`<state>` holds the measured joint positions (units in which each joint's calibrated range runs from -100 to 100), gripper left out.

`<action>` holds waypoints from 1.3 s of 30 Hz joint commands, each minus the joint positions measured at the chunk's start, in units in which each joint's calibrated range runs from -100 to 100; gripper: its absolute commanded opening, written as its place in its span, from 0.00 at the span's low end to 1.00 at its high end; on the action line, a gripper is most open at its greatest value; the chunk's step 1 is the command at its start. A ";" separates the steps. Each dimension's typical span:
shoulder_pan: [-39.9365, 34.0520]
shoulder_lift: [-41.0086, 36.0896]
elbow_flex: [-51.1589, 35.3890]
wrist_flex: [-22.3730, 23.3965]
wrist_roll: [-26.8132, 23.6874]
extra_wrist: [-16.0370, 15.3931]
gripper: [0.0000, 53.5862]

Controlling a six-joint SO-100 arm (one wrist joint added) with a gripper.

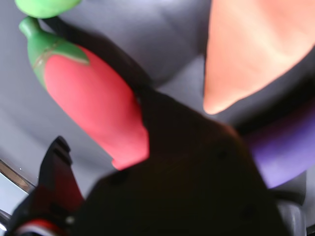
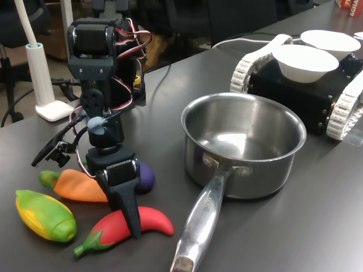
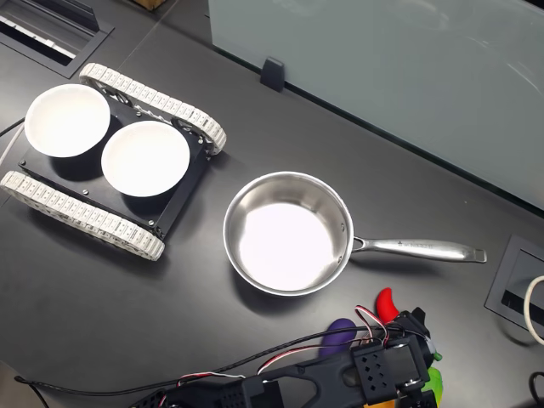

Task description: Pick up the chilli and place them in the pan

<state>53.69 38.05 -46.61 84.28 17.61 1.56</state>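
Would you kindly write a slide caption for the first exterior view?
Gripper lowered onto the red chilli on the dark table, beside the empty steel pan.

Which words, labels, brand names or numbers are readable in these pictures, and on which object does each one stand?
Only part of one can be read.
Red packaging at the top right corner of the first exterior view: print cut off, "&CHA" readable.
Pan: lettering on the handle, not readable.
Chilli: no marking visible.

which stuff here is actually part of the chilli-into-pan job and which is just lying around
Part of the job:
chilli
pan, empty
gripper, down over the chilli

Just lying about:
carrot
eggplant
corn
two white bowls on the tracked base
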 commanded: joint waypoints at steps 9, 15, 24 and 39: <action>-1.16 1.64 -6.60 3.95 1.17 -0.64 0.40; -0.93 2.48 -8.05 4.55 0.93 -0.64 0.30; -0.70 2.32 -7.69 4.55 0.73 -0.72 0.06; 0.44 -17.25 3.13 2.50 -0.49 -0.89 0.00</action>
<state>53.25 31.82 -41.63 85.13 17.95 1.47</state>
